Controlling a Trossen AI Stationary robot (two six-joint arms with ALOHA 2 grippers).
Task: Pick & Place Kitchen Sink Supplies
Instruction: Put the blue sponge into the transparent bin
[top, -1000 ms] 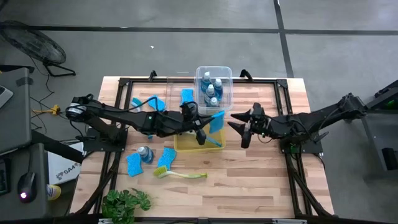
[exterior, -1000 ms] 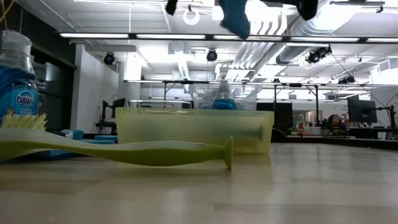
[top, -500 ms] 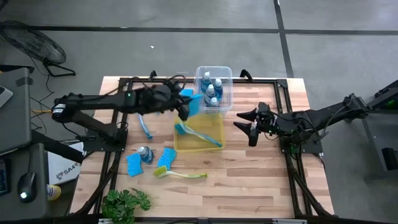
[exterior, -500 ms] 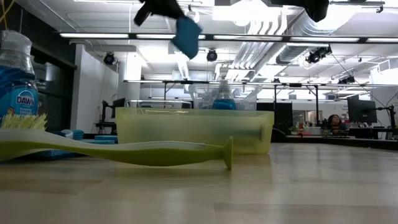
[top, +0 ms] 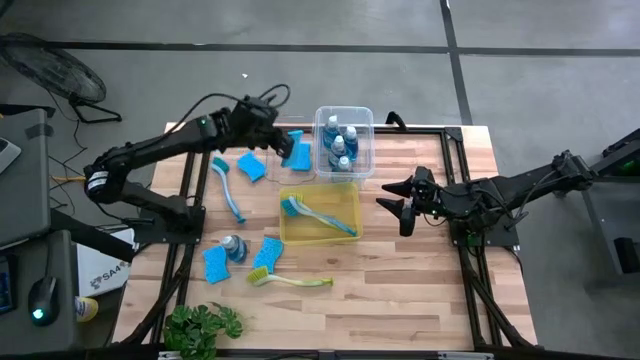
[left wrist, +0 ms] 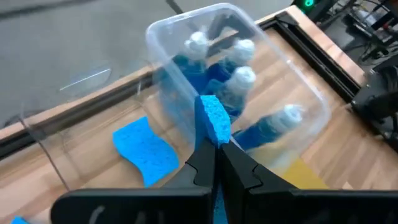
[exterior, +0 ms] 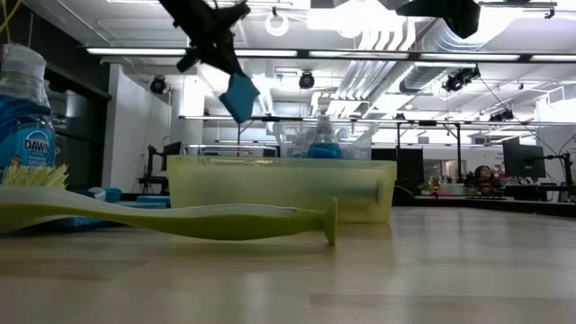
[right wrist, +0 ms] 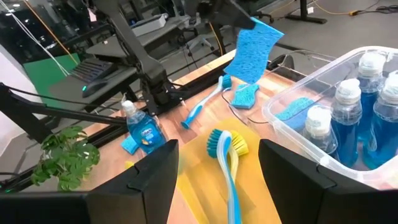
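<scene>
My left gripper is shut on a blue sponge above the table's far side, just left of the clear bin that holds several blue-liquid bottles. The low view shows that sponge in the air. A second clear bin beside it has a blue sponge lying flat inside. My right gripper is open, hovering right of the yellow bin, in which a blue and a yellow brush lie. My left gripper pinches the blue sponge between its two fingers at one end. The fingers slant down from above. The sponge hangs tilted below the fingers, lifted clear of the table and bins.
On the left half of the table lie a blue brush, a blue sponge, a bottle, two more sponges and a yellow-green brush. A green plant stands at the near edge.
My left gripper has carried the sponge from above the yellow bin toward the table's far edge and leftward, staying shut on it. It now hangs beside the bottle bin. My right gripper has drawn slightly toward the right edge, still open.
</scene>
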